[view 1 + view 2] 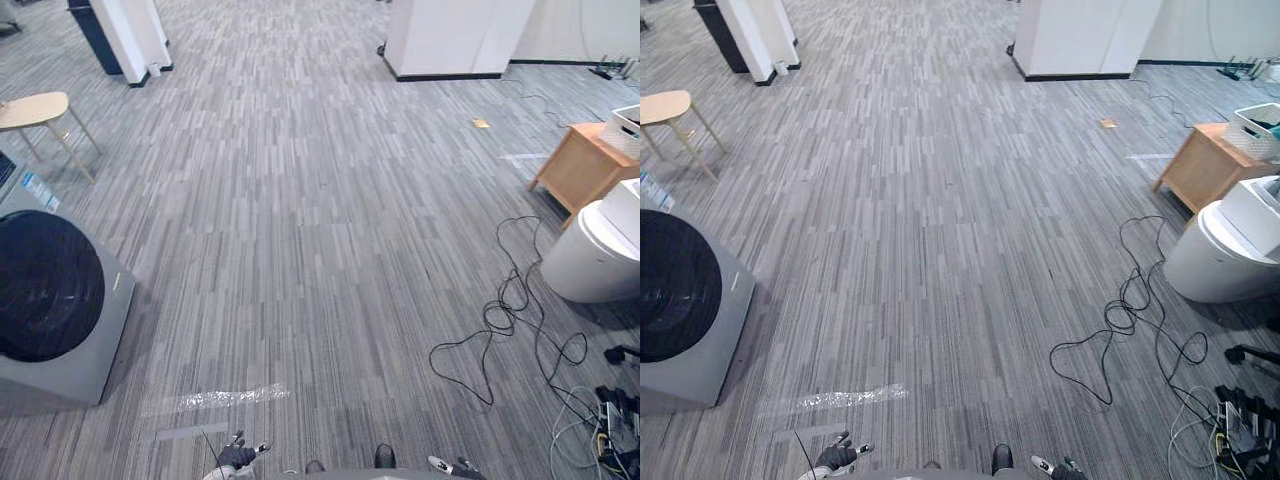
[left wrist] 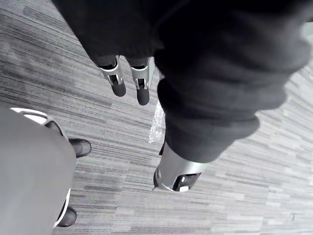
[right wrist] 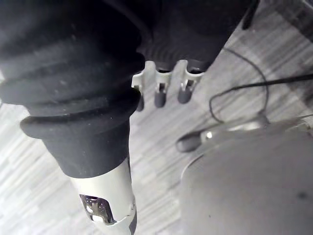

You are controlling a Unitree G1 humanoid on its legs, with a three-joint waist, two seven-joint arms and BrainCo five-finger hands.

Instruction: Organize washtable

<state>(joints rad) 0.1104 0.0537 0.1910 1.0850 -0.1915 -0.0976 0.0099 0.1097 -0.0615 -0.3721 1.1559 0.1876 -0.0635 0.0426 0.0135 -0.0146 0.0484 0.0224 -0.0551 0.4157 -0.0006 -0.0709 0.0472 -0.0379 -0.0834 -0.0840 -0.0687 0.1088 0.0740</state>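
Observation:
I am looking down at grey striped carpet in an open room. My left hand [image 1: 237,457] hangs low at the bottom edge of the left eye view. In its wrist view its fingers [image 2: 128,83] point straight down at the carpet with the thumb [image 2: 178,171] apart, holding nothing. My right hand [image 1: 455,466] hangs at the bottom right. Its fingers [image 3: 166,88] are also straight, with nothing in them. A grey washing machine [image 1: 60,310] with a dark round door stands at the left.
At the right stand a white rounded appliance [image 1: 595,255] and a wooden cabinet [image 1: 585,165] with a white basket [image 1: 628,128] on it. A pale stool [image 1: 35,110] is at the far left. White pillars [image 1: 450,35] rise at the back. A clear tape strip [image 1: 215,398] lies on the carpet.

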